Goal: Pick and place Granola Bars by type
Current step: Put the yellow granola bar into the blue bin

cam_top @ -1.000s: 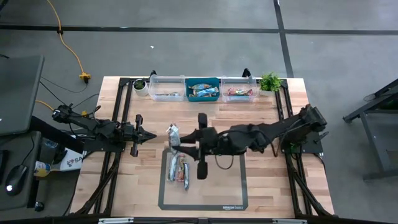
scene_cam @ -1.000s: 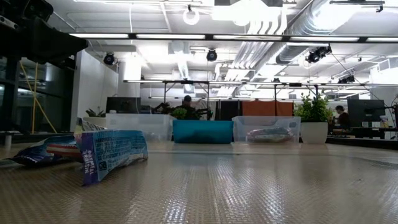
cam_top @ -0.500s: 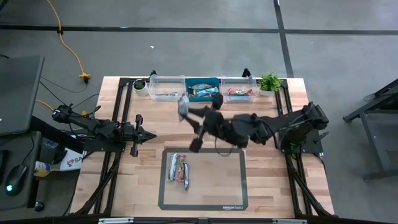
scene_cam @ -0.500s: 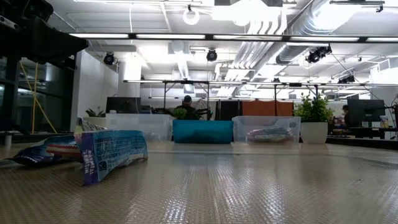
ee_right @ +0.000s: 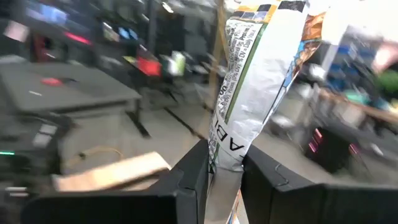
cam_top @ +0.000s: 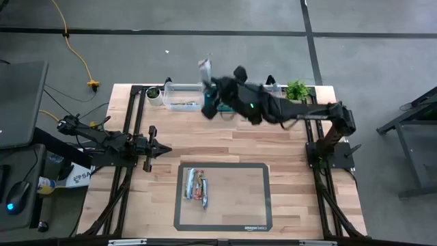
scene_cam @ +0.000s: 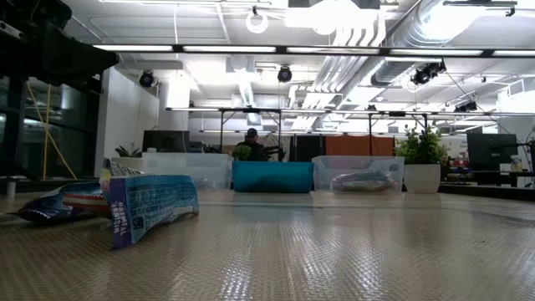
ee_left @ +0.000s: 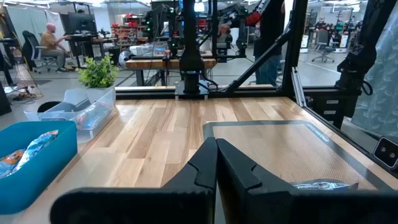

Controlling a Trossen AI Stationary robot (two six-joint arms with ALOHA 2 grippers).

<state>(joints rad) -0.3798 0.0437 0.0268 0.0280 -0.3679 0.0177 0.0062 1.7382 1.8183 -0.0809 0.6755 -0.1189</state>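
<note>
We see a slim granola bar in a shiny white-and-grey wrapper pinched by its lower end in the right claw, held upright in the air above the far edge of the worktop, over the gap between the clear plastic bin on the left and the blue plastic bin in the middle; in the right wrist view the wrapper stands up from between the two dark fingers. A second clear bin stands to the right of the blue one, with a small potted green plant beyond it. Nearer to us, three more wrapped bars lie side by side on the left part of the dark rectangular mat. The left claw is held still above the worktop's left side, its fingers pressed together and holding nothing.
</note>
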